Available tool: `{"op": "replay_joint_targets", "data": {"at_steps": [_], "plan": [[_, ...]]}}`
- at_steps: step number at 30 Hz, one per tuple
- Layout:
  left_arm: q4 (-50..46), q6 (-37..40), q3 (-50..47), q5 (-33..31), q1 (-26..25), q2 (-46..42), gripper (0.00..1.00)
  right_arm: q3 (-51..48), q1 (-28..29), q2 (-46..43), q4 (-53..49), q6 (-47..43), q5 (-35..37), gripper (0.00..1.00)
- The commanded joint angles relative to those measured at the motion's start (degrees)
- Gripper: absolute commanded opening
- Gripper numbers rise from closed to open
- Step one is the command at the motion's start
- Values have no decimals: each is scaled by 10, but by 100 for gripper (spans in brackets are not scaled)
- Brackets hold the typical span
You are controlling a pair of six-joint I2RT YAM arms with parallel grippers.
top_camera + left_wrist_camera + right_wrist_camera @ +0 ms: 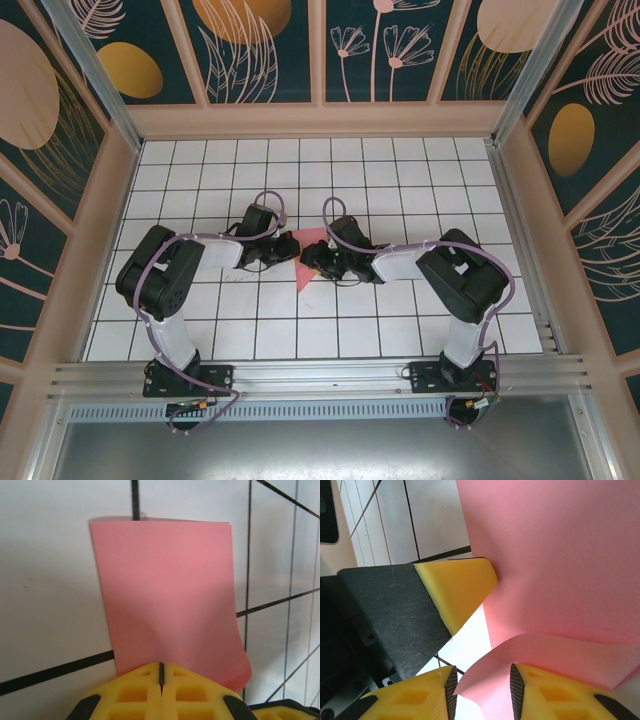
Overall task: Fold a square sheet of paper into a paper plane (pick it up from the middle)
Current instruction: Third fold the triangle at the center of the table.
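**Left tool** (161, 669): clenched, its two yellow fingers (457, 590) meeting along one seam with no gap. The closed tip bears on the near edge of the square sheet of paper (170, 595). Whether any paper is nipped inside the seam cannot be told. Judged purpose: a closed tip makes a blunt presser that pins the sheet to the worktop (50, 580) so it cannot slide while the other arm works on it.

**Right tool** (481, 692): released, with the dark pads standing apart. A curled lip of the pink sheet rises between them, not clamped. Judged purpose: the jaws straddle the lifted edge, ready to close on it and carry it over for a fold.

**Paper**: in the overhead view it lies on the white tiles at the middle of the worktop, between the two tools. From the left wrist it reads as a flat oblong, and a second edge showing at the far corner suggests a doubled layer. One near corner curves up off the tiles.

**Assessment**: an early fold is in hand and no dart shape is formed.

**Risk**: thin paper may crumple or skew if the lip is taken off-square, or if the pinning tip slips.
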Motion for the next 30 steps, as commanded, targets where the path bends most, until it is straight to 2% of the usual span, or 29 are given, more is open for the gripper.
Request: {"op": "replay_joint_targets", "data": {"at_steps": [1,11,20,25,30], "plan": [[-23,12,8,-17,-2,12,2,3,0,16,19,-14,-7,36],[-35,13,23,-17,-2,-1,3,3,0,28,21,-14,-7,35],[-76,16,36,-81,6,-84,18,-6,0,30,23,-15,-5,38],[-74,20,10,-76,17,-112,25,-10,0,29,28,-18,-6,46],[-49,12,-10,-47,20,-118,29,-17,0,28,30,-19,-5,48]]}}
